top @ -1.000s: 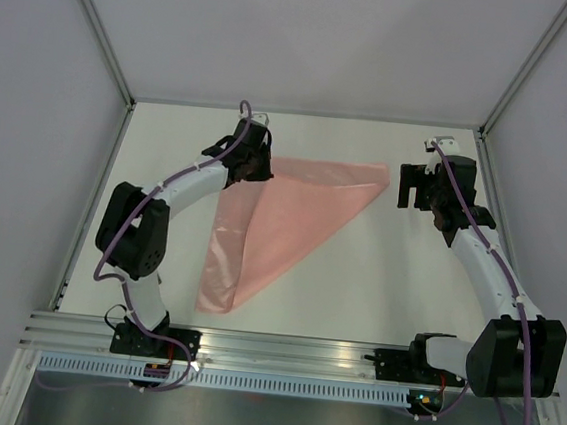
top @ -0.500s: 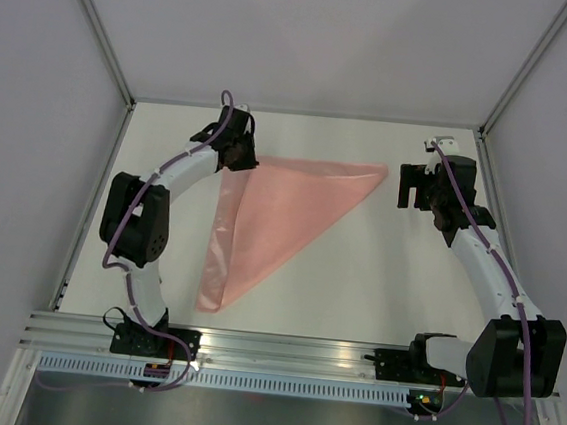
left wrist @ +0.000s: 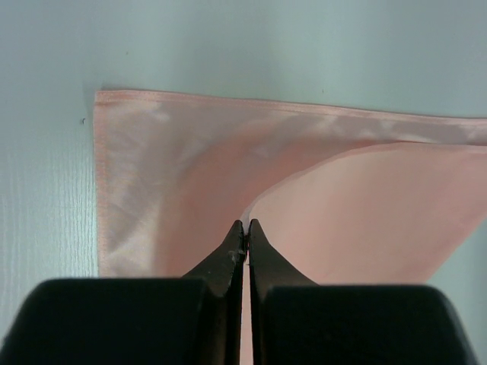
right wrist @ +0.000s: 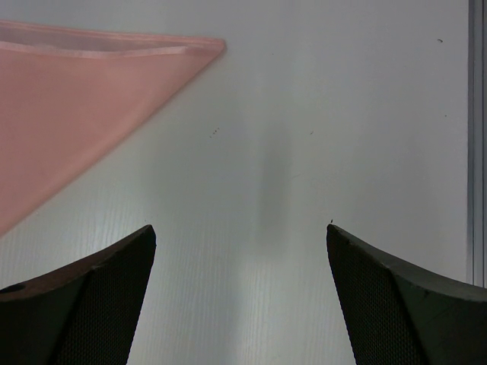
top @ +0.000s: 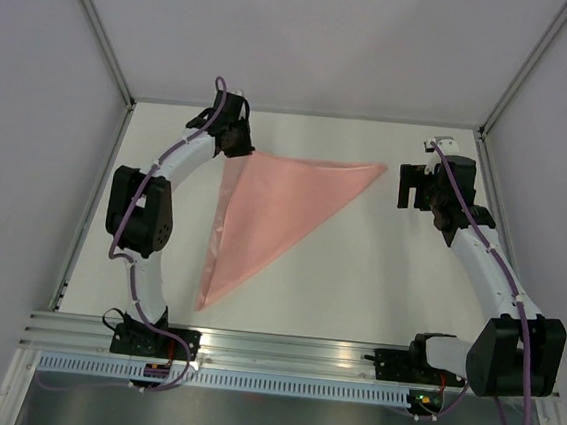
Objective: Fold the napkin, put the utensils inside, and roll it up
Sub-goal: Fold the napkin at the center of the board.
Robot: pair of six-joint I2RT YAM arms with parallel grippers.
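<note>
While the left pincer (left wrist: 245, 226) clamps the upper layer of the thin, glossy pale pink napkin (left wrist: 152, 175), releasing early risks misaligned corners.

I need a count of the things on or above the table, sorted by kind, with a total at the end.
pink napkin: 1
two-finger grippers: 2 (left gripper, right gripper)
Total: 3

One napkin (top: 285, 198), one left gripper (left wrist: 246, 225), one right gripper (right wrist: 240, 228).
</note>
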